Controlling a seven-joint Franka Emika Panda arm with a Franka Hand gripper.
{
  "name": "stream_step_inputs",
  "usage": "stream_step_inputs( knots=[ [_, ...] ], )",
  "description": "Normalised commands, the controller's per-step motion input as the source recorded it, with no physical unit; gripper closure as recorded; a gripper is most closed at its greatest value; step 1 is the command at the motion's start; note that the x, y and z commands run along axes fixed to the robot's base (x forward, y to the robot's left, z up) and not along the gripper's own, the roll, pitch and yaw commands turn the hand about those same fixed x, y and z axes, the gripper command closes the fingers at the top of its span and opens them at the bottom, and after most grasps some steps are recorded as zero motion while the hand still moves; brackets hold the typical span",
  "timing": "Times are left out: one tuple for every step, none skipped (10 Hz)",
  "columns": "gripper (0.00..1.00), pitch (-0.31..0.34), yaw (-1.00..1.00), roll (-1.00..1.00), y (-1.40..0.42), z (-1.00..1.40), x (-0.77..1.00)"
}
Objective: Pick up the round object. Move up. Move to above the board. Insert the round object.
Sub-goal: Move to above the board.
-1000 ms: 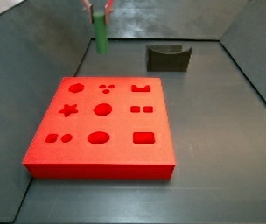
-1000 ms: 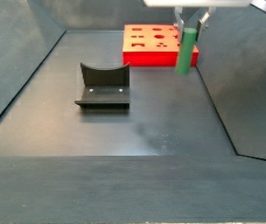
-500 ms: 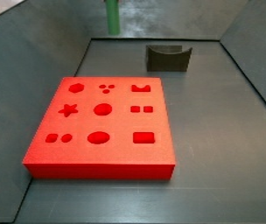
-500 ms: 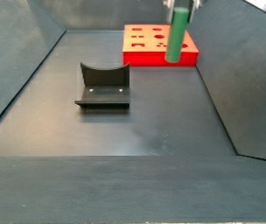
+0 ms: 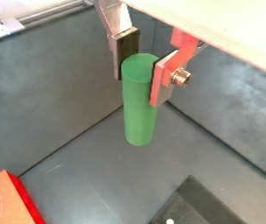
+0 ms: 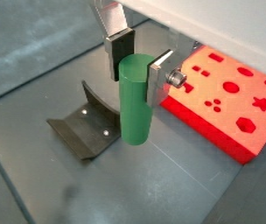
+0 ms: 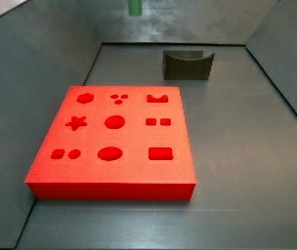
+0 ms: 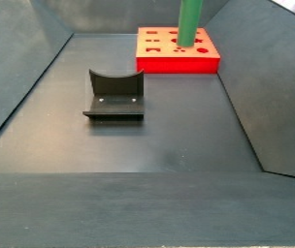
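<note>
Board (image 7: 112, 137) sits flat on floor, same spot as 1.0 s ago; dark grey notched block (image 8: 114, 95) also unmoved, well apart from it. Round object (image 5: 138, 101) hangs upright, high above floor. It has risen since 0.5 s ago: only its lower tip (image 7: 134, 7) shows at top edge in a side view. Gripper (image 6: 136, 53) clamps peg's upper end in both wrist views, fingers (image 5: 126, 45) pressed on either side.

round object (image 7: 134, 7) cropped at top edge, gripper (image 5: 142, 63) unseen in side views
</note>
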Motion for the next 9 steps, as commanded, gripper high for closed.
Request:
stream_step_inputs(
  knots=[
    [1.00, 0.062, -0.03, -0.15, 0.10, 1.00, 0.12],
    [1.00, 0.062, -0.03, -0.15, 0.09, 1.00, 0.10],
    [1.00, 0.060, -0.04, -0.15, 0.06, 0.81, 0.06],
    [1.00, 0.059, -0.04, -0.15, 0.05, 0.65, 0.03],
    [1.00, 0.057, -0.04, -0.15, 0.04, 0.44, 0.02],
    [1.00, 0.056, -0.04, -0.15, 0.03, 0.34, 0.02],
    [1.00, 0.310, -0.27, 0.02, -1.00, 0.04, 0.06],
    [1.00, 0.292, -0.25, 0.05, -1.00, 0.02, 0.07],
    [1.00, 0.242, -0.11, 0.08, -1.00, 0.03, 0.07]
  ],
)
